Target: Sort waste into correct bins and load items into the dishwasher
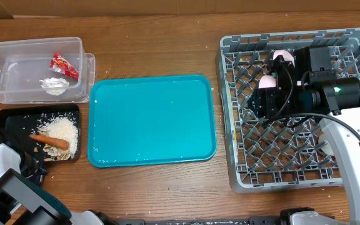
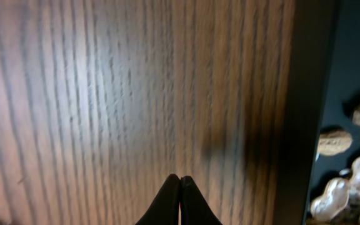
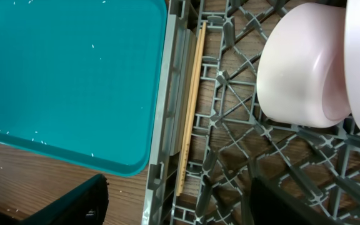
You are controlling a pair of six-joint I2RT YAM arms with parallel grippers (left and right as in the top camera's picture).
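Note:
The clear tub [image 1: 17, 78] holds the red wrapper [image 1: 63, 65] and the white paper wad [image 1: 55, 85]. The black tray [image 1: 17, 119] holds rice, the carrot [image 1: 49, 141] and nut scraps [image 2: 333, 141]. Two white bowls [image 1: 282, 57] [image 3: 299, 69] stand in the grey dish rack [image 1: 280, 169]. The chopsticks [image 3: 191, 106] lie inside the rack along its left wall. My right gripper [image 3: 180, 200] is open and empty above the rack's left side, over the chopsticks' near end. My left gripper [image 2: 180, 182] is shut and empty over bare wood beside the black tray. Plate and cup are not visible.
The teal serving tray [image 1: 152, 119] lies between the bins and the rack, with a few rice grains on it [image 3: 74, 75]. My right arm [image 1: 330, 94] covers the middle of the rack. My left arm [image 1: 11, 187] sits at the table's front left corner.

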